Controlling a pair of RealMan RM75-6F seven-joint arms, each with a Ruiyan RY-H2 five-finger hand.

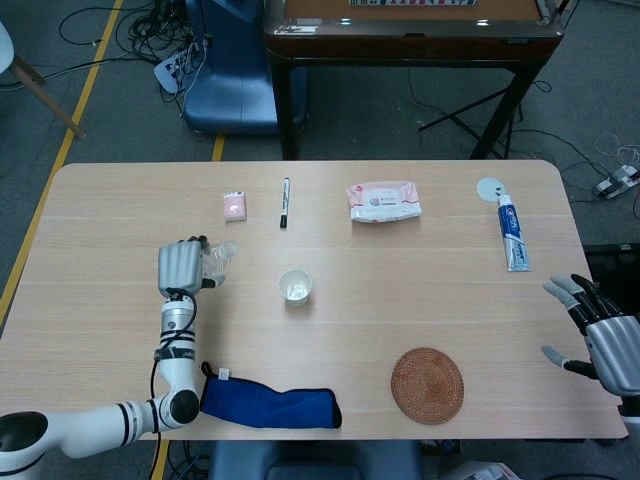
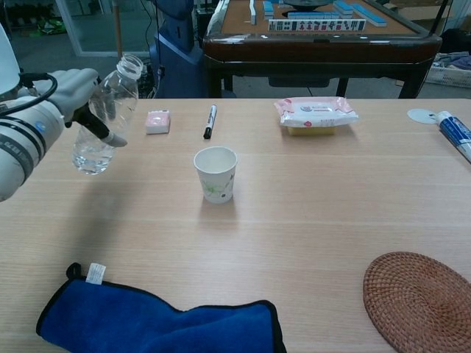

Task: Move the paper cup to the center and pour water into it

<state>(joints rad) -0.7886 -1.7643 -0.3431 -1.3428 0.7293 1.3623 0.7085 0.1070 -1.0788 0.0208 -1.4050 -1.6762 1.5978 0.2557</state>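
Chest view: bottle held well left of the cup.
My left robot hand (image 2: 73, 92) grips the water bottle (image 2: 105, 115), mouth up, slightly tilted toward the paper cup (image 2: 215, 173) standing mid-bench.

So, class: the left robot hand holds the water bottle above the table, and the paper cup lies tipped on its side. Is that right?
Not quite. The left robot hand does hold the water bottle above the table, but the paper cup stands upright, mouth up. The chest view shows it.
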